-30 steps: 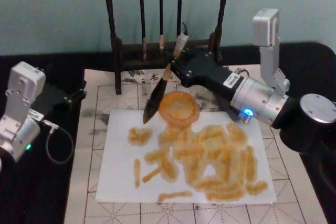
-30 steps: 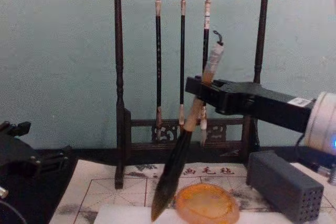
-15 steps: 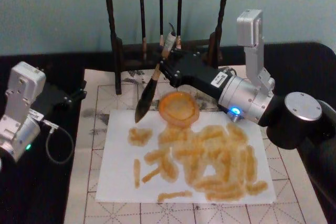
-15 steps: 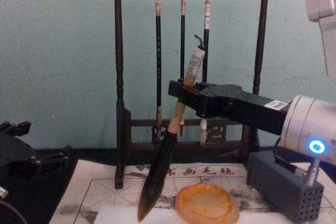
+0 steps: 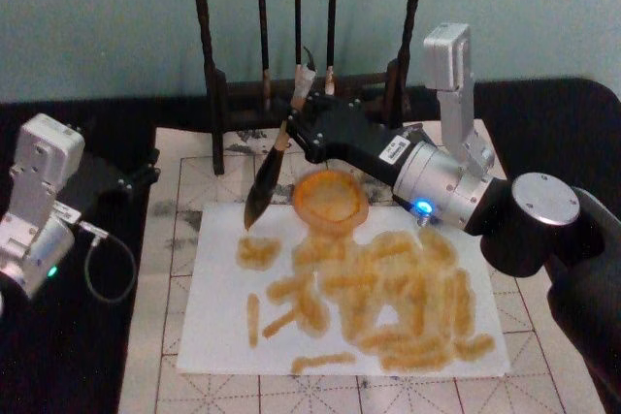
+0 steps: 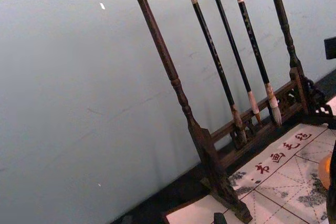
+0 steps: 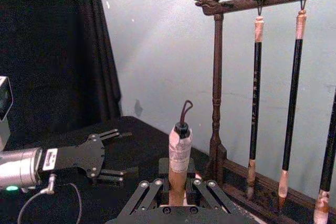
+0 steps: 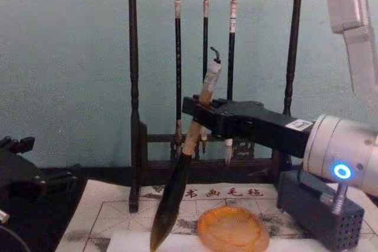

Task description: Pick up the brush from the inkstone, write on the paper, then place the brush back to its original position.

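My right gripper point(image 5: 294, 126) is shut on the tan handle of the brush point(image 5: 264, 179), which hangs tilted. Its fat dark tip is low over the far left corner of the paper point(image 5: 218, 327), just left of the inkstone point(image 5: 330, 199). I cannot tell whether the tip touches the sheet. The chest view shows the brush point(image 8: 176, 187) slanting down from the right gripper point(image 8: 198, 115) beside the orange inkstone point(image 8: 232, 228). In the right wrist view the brush's white cap point(image 7: 180, 148) rises from the right gripper point(image 7: 176, 190). The left gripper point(image 5: 139, 175) is parked open at the left.
Orange strokes cover much of the paper. A dark wooden rack point(image 5: 209, 65) with three thin hanging brushes point(image 8: 205, 63) stands right behind the inkstone. A grey block with holes point(image 8: 322, 210) sits at the right. The grid mat point(image 5: 184, 191) lies under the paper.
My right gripper has carried the brush leftward. The tip has moved from beside the inkstone's left rim out toward the paper's far left corner. The left arm has stayed still.
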Tool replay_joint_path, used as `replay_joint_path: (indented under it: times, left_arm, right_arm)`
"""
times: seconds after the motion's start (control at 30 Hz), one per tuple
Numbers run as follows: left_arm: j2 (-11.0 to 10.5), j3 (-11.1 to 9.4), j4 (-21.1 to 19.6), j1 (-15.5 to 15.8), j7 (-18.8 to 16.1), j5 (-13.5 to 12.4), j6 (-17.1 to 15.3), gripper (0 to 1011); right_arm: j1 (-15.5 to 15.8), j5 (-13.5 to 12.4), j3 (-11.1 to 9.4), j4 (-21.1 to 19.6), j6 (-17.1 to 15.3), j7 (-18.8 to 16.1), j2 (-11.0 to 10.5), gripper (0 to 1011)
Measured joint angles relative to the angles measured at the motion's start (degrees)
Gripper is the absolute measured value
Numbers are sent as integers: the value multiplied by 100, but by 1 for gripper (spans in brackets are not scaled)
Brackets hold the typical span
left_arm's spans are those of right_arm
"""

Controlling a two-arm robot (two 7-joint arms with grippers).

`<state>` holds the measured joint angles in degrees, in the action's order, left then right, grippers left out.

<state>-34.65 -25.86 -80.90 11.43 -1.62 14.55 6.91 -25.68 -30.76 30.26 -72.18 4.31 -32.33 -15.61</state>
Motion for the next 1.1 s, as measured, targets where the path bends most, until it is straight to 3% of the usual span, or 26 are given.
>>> replay_joint_path:
  times: [0.47, 1.1]
  left_arm:
    - [0, 0, 0, 0, 0, 0, 0, 1001]
    - [0, 0, 0, 0, 0, 0, 0, 1001]
  right_arm:
    - [51, 281, -35, -4, 129, 49, 0, 184]
    - [356, 493, -168, -525, 161, 109, -264, 184]
